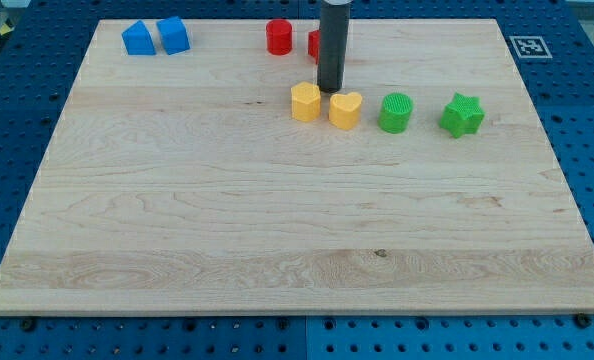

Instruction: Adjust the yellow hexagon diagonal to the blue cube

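Note:
The yellow hexagon (305, 102) sits on the wooden board above its middle. A yellow heart (345, 110) lies just to its right. The blue cube (173, 35) is at the view's top left, with a blue house-shaped block (138, 39) beside it on its left. My tip (329, 90) is down at the board, just above the gap between the yellow hexagon and the yellow heart, close to the hexagon's upper right edge. I cannot tell whether it touches either block.
A red cylinder (279, 37) stands at the view's top centre. Another red block (315, 43) is partly hidden behind the rod. A green cylinder (396, 112) and a green star (462, 115) lie to the right of the heart.

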### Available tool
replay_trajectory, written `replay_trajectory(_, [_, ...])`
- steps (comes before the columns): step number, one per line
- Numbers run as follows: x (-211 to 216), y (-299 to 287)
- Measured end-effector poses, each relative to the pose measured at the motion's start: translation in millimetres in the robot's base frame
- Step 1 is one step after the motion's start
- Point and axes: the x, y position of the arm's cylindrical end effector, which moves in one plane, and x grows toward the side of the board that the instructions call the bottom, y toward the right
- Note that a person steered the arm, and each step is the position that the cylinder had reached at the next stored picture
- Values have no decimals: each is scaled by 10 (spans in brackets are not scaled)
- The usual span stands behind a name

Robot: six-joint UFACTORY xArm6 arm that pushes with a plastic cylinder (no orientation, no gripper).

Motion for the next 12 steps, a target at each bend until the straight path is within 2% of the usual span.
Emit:
replay_trajectory(2, [197, -28])
replay_trajectory(5, [60, -41])
replay_trajectory(8, [49, -319])
replay_trajectory(12, [199, -337])
